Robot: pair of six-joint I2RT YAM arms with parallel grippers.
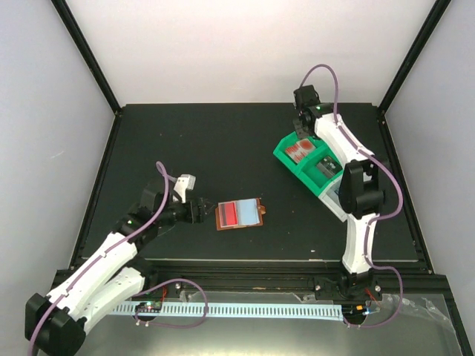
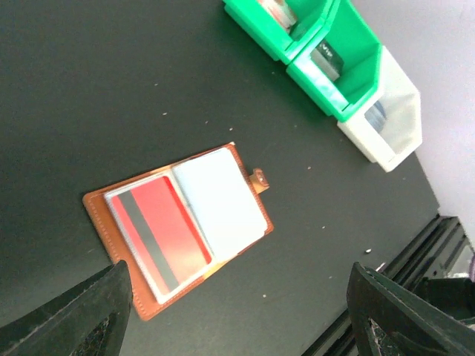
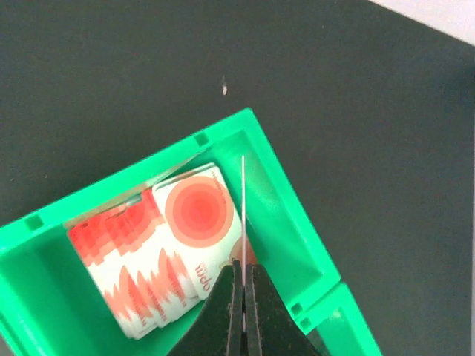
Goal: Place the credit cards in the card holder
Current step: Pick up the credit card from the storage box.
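Note:
The card holder (image 1: 240, 213) lies open on the black table, a reddish-brown wallet with a snap tab. In the left wrist view it (image 2: 100, 211) holds a red card (image 2: 159, 233) with a dark stripe in one clear sleeve, beside a pale sleeve (image 2: 220, 200). My left gripper (image 1: 199, 211) is open and empty just left of it, fingers (image 2: 89, 319) spread wide. My right gripper (image 3: 243, 278) is shut on one thin card (image 3: 243, 208), seen edge-on, over the green bin's far compartment (image 3: 286, 215). Several red-and-white cards (image 3: 163, 252) lie stacked there.
The green two-compartment bin (image 1: 288, 160) stands at the right, with dark cards (image 1: 324, 168) in its near compartment. A pale grey bin (image 1: 335, 202) with blue cards adjoins it. The table's front rail (image 1: 282, 261) runs below the card holder.

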